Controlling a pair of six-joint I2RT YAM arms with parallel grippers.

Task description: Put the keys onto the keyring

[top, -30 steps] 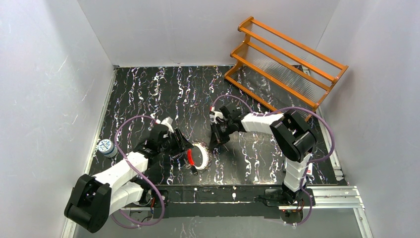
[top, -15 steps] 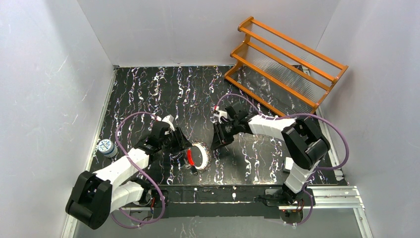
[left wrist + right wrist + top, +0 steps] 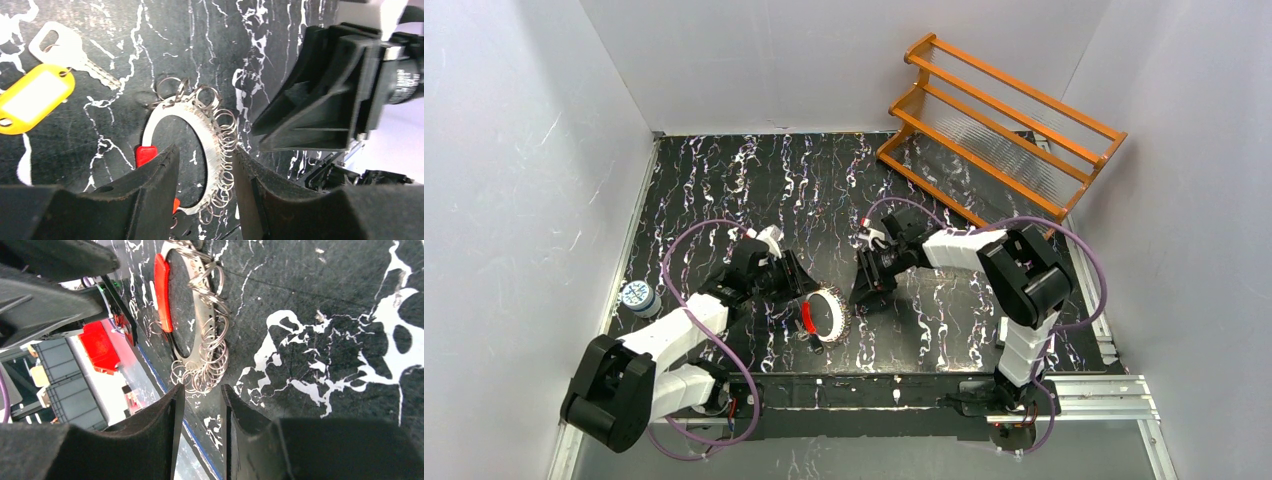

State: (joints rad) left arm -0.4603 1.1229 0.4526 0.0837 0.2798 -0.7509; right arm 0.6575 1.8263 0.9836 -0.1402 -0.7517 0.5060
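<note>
The keyring (image 3: pixel 829 313) is a flat silvery loop with a red section (image 3: pixel 807 318) and several small wire rings along one side. It lies mid-table between the two grippers. My left gripper (image 3: pixel 205 151) is open over the keyring (image 3: pixel 212 145); the ringed arc shows in the gap and the red section (image 3: pixel 145 154) runs behind the left finger. My right gripper (image 3: pixel 200 388) is open and empty, just short of the keyring (image 3: pixel 200 315). A silver key (image 3: pixel 70 50) on a yellow tag (image 3: pixel 32 97) lies beyond the ring. Other keys cannot be made out.
An orange wooden rack (image 3: pixel 999 125) stands at the back right. A small blue-and-white cylinder (image 3: pixel 637 297) sits at the table's left edge. White walls close in three sides. A metal rail (image 3: pixel 1084 395) runs along the near right.
The right gripper's jaws have gone from shut to open beside the keyring, and its arm has shifted slightly. The left gripper has stayed over the keyring.
</note>
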